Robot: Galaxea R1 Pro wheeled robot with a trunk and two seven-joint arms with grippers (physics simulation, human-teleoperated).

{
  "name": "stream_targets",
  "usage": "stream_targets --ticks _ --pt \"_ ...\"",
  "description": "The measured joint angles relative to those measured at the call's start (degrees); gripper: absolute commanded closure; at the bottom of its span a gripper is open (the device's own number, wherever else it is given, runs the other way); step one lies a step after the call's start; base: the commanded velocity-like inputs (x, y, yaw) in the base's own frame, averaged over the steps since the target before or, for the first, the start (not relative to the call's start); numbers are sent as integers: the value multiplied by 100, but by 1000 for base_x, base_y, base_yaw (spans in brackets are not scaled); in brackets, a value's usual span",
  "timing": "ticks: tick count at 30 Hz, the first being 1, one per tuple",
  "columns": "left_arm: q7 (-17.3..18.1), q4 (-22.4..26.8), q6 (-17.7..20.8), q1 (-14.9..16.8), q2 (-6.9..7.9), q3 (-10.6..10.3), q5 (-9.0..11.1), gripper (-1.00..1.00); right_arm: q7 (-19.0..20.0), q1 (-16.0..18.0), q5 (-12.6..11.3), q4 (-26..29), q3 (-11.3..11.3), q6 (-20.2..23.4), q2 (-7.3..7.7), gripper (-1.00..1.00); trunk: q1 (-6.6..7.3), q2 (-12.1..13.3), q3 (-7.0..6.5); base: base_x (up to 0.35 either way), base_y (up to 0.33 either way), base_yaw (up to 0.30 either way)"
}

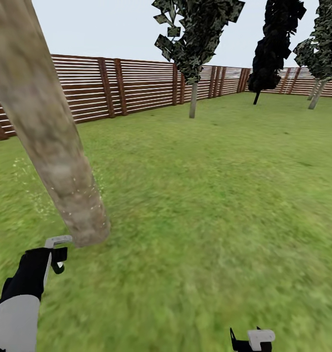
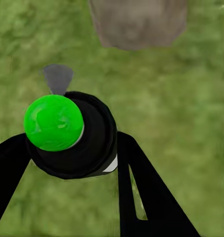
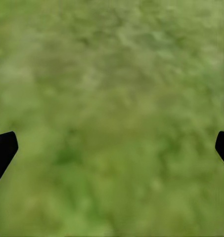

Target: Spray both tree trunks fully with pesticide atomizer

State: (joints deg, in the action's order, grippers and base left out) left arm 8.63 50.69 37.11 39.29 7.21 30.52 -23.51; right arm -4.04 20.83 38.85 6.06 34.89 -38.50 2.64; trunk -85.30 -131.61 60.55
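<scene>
At lower left of the head view, the left claw [image 1: 55,256] grips the pesticide atomizer [image 2: 72,136], seemingly light, stiff, round-bodied and slippery; the right claw [image 3: 112,148] is open.

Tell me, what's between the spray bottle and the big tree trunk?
Just bare grass. The left wrist view shows it between the pesticide atomizer and the tree trunk.

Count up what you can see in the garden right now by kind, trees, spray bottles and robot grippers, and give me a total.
Trees: 5, the near tree trunk plus four by the fence
Pesticide atomizer: 1, held in the left gripper
Grippers: 2, left and right gripper
Total: 8
</scene>
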Motion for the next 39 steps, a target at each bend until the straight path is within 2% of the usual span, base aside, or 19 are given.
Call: stream_targets --ticks 2,5,7,9,11,13,14,16,18,21,22,24,27,32,33,36,37,38,39 --pt "6 -38 -8 -1 -62 -1 17 100 0 0 0 0 0 0 0 -100 0 0 0 290 -131 182" --pt "8 -59 -7 -1 -200 -211 37 100 0 0 0 -1 1 0 0 -100 0 0 0 289 -138 264" --pt "7 -58 -10 0 -249 -251 7 100 0 0 0 -2 0 0 0 -100 0 0 0 287 -142 276" --pt "7 -32 -13 1 -187 -204 -29 100 0 0 0 0 0 0 0 -100 0 0 0 287 -142 278" --pt "-9 -5 0 1 11 -179 -48 100 0 0 0 0 0 0 0 -100 0 0 0 287 -142 278" --pt "-13 -22 4 0 50 -189 30 100 0 0 0 0 0 0 0 -100 0 0 0 287 -142 278" --pt "-21 -48 -2 -1 2 -219 73 100 0 0 0 0 1 0 0 -100 0 0 0 287 -142 278" --pt "-47 -67 -126 -2 -368 -261 112 100 0 0 0 -3 1 0 0 -100 0 0 0 287 -142 278" --pt "-61 -65 -224 0 -468 -276 39 100 0 0 0 -1 0 0 0 -100 0 0 0 287 -142 114" --pt "-18 -14 -224 1 -324 -205 -8 100 0 0 0 0 2 0 7 -100 0 0 0 286 -144 13" --pt "-22 1 -220 1 -140 -203 -17 100 0 0 0 0 8 0 8 -100 0 0 0 156 -211 0" --pt "-64 -48 -233 -1 -191 -243 63 100 -3 0 0 0 9 0 9 -100 0 0 0 29 -262 0" --pt "-39 -59 -238 -2 -269 -248 50 100 -4 0 0 0 9 0 9 -100 0 0 0 5 -271 0" --pt "-11 -59 -239 -5 -288 -248 40 100 -5 0 0 0 4 0 9 -100 0 0 0 0 -273 221" --pt "-24 -50 -237 -4 -265 -240 27 100 -6 0 0 0 6 0 9 -100 0 0 0 0 -273 277" --pt "-73 -23 -226 -3 -45 -136 5 100 -6 0 0 0 2 0 9 -100 0 0 0 0 -273 278" --pt "-75 -35 -226 -5 -42 -136 34 100 -7 0 0 0 2 0 9 -100 0 0 0 0 -273 278" --pt "-78 -50 -231 -6 -60 -148 45 100 -6 0 0 0 4 0 9 -100 0 0 0 0 -273 271" --pt "-76 -72 -236 -10 -184 -165 86 100 -4 0 0 0 4 0 9 -100 0 0 0 0 -273 176"
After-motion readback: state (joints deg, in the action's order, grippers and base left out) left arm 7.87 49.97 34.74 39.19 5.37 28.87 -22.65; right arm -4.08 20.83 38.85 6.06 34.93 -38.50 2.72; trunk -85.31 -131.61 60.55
